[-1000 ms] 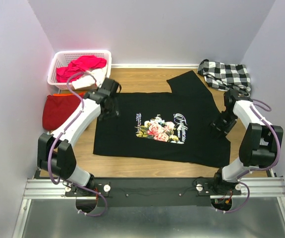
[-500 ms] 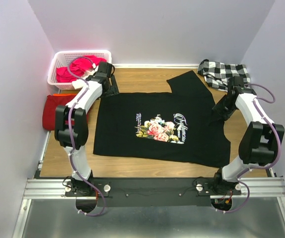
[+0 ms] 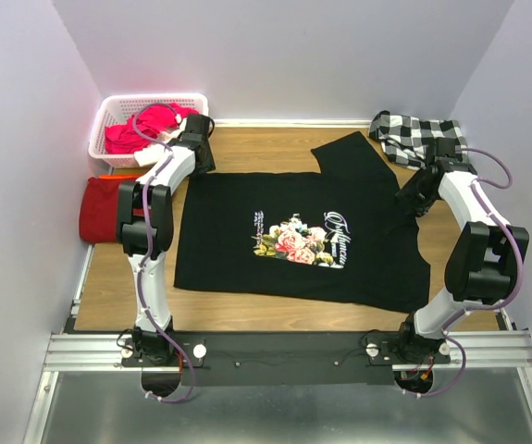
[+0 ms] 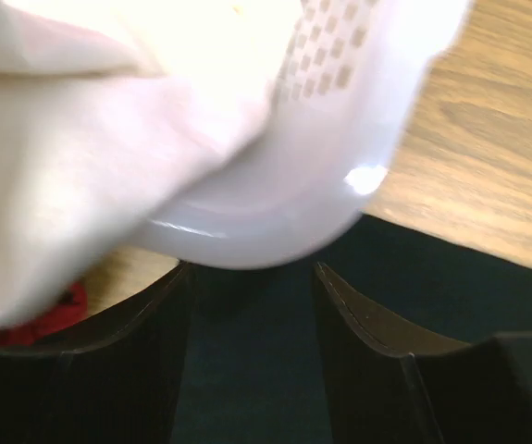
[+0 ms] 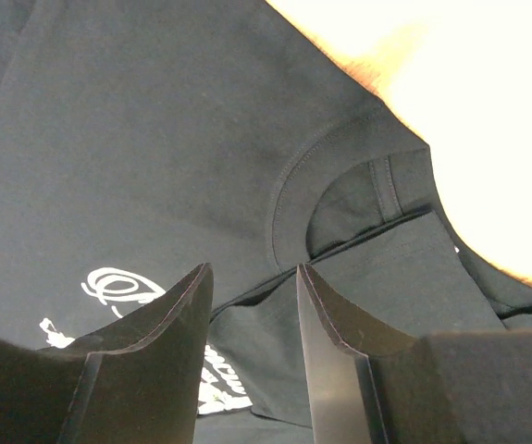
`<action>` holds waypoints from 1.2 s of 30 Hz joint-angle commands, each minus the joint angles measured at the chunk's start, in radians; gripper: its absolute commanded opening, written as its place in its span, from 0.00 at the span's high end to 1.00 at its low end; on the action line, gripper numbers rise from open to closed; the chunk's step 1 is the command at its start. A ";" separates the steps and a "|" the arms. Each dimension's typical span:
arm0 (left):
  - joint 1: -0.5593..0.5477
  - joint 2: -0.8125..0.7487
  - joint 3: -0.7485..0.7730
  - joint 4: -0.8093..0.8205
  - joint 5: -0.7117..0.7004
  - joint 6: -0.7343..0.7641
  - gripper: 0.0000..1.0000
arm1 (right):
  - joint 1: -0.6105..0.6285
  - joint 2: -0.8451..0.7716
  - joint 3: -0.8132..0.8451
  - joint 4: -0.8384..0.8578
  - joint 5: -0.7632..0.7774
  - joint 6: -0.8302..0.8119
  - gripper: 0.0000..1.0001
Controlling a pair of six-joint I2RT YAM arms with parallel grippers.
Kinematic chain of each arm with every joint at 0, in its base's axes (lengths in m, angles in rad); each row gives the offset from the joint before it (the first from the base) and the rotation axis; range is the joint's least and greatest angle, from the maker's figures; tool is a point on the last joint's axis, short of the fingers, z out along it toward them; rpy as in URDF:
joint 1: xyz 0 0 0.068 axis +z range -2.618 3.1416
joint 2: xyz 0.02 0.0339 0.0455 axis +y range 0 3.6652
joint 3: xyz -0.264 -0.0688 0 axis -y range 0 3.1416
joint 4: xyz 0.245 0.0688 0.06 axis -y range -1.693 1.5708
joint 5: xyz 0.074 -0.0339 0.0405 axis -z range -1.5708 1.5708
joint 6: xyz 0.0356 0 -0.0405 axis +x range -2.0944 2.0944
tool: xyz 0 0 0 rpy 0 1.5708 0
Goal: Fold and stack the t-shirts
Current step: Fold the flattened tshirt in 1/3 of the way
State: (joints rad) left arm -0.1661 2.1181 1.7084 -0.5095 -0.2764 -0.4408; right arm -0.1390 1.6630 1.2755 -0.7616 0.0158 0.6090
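The black floral t-shirt (image 3: 293, 231) lies flat on the tabletop (image 3: 266, 148). Its long axis runs across the tabletop, with the collar (image 5: 358, 185) toward my right arm and the hem toward my left. The dark-red t-shirt (image 3: 104, 208) lies folded at the left edge, near the white basket (image 3: 108, 106). My left end effector (image 4: 250, 268) is at the black shirt's far hem corner, fingers parted, grasping nothing. My right end effector (image 5: 254, 268) is half spread just above the collar, released.

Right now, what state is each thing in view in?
Black t-shirt: spread flat, print up, not yet folded.
Red t-shirt: looks folded, lying flat.
Basket: holds pink and white clothes.
Checkered cloth: crumpled heap.
Left end effector: open, over the black t-shirt's edge.
Right end effector: open, low over the black t-shirt.
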 commanded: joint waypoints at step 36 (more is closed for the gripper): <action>0.063 0.168 0.031 -0.092 0.028 -0.047 0.51 | -0.004 -0.011 -0.022 0.024 -0.039 0.018 0.52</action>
State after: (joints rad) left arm -0.1287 2.2280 1.7897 -0.5827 -0.2558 -0.4435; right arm -0.1390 1.6630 1.2530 -0.7486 -0.0082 0.6132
